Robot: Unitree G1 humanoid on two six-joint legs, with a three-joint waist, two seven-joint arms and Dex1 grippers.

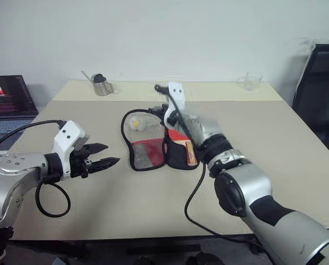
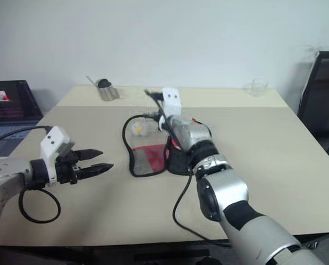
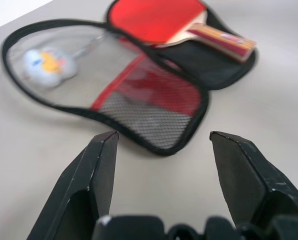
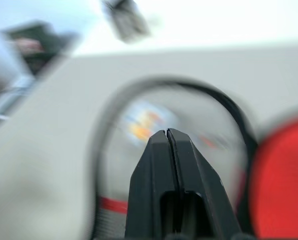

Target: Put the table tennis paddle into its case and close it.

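On the middle of the table [image 1: 297, 165] the case [image 3: 139, 95] lies flat and open like a book, and the paddle [image 3: 161, 17] rests in its right half, red face showing and wooden handle [image 3: 221, 39] pointing toward the near edge. The left half is the flap: mesh panel with a red band across it, black edging all round, and a white charm [image 3: 46, 67] lying at its far end.

Handling, as judged: the paddle is light and rigid and appears seated, needing no further grip. The flap is soft, thin fabric that will sag and fold if pinched at one point. The black edging on its outer left rim looks like the firmest hold for swinging it over the paddle. The charm may roll or snag as the flap turns. The zip pull cannot be made out.

The left gripper [image 1: 101, 156] hovers above the table to the left of the case, apart from it, fingers spread and aimed at the near end of the flap. The right gripper [image 4: 167, 137] is raised over the case, fingers pressed together and pinching nothing.

Surroundings: a small metal pitcher [image 1: 102, 84] at the far left of the table, a clear glass [image 1: 253, 80] at the far right, a laptop [image 1: 7, 102] off the left side and a dark chair [image 1: 324, 88] to the right. All are well apart from the case. The right arm and its trailing cable [image 1: 195, 193] cross the case's right half and could obstruct the flap's closing swing.
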